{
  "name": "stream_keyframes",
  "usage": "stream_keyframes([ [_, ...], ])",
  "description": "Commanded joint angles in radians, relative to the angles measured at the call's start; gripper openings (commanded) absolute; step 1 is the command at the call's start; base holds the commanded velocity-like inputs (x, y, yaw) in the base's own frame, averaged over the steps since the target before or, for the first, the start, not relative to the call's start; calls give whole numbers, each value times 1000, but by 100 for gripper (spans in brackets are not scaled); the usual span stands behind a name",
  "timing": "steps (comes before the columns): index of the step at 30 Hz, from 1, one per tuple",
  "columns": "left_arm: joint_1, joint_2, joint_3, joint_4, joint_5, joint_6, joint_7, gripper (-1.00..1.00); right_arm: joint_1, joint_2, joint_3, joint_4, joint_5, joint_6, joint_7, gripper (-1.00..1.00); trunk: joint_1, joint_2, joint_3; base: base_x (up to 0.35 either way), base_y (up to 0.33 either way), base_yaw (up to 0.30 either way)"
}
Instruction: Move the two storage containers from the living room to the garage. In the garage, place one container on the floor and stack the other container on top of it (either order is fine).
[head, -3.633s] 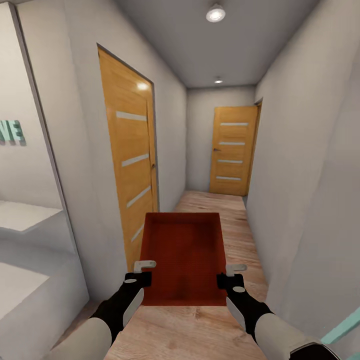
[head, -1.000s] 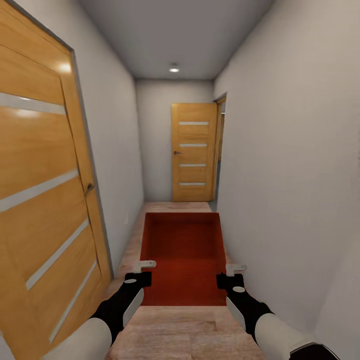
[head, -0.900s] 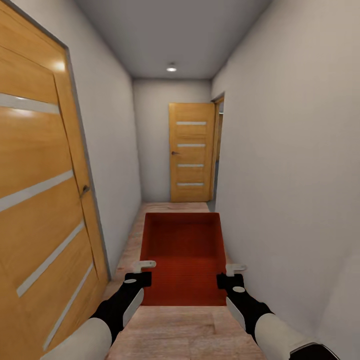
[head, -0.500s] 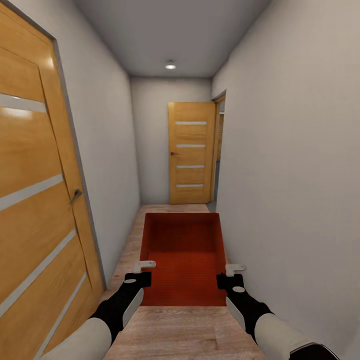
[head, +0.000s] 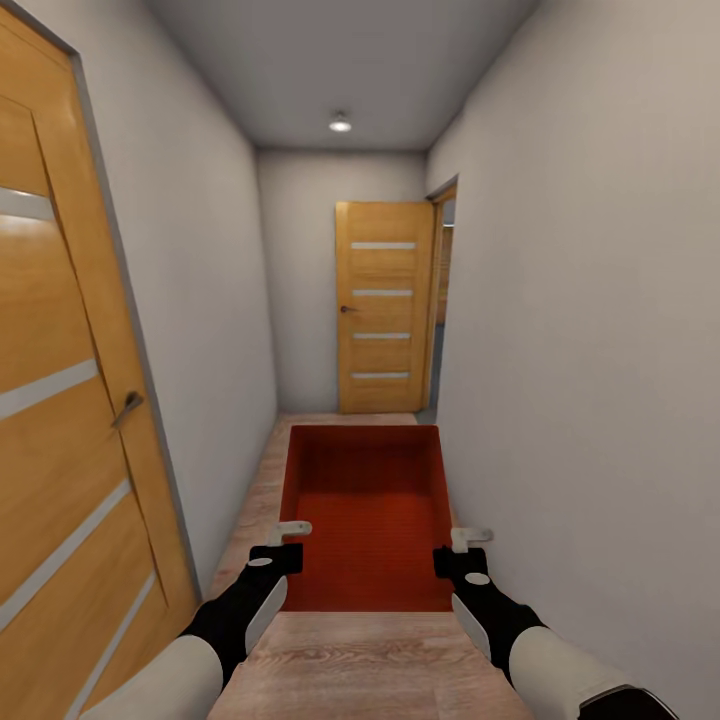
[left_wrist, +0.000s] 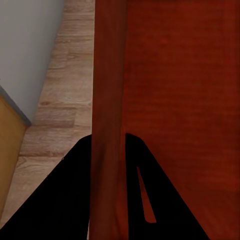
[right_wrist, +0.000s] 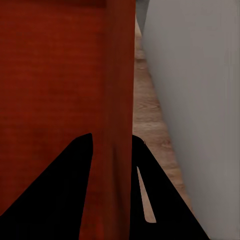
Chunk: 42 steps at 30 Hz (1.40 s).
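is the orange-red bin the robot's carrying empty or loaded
Empty. The head view looks straight into the orange-red storage container and shows only its bare ribbed bottom and low walls.

Place: a narrow hallway inside a home.
Walls: plain pale grey walls (head: 590, 330) close on both sides, running to a short end wall.
Floor: light wood plank floor (head: 370, 665) along the passage.
Doors: an orange wood door (head: 60, 440) with pale horizontal strips and a lever handle on the left; a matching far door (head: 384, 306) at the end; an opening beside it on the right.
Ceiling: grey, with a round recessed light (head: 340, 123).
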Motion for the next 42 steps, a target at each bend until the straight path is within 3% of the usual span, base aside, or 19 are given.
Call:
stream_keyframes([
  [1, -1, 0, 11, -20, 45, -36, 14, -100, 0, 17, -18, 2, -16, -6, -1, -100, 1, -1, -2, 323, 0, 0],
  [42, -1, 0, 11, -18, 45, -36, 16, -100, 0, 17, -17, 3, -16, -6, -1, -100, 1, -1, -2, 323, 29, 0],
])
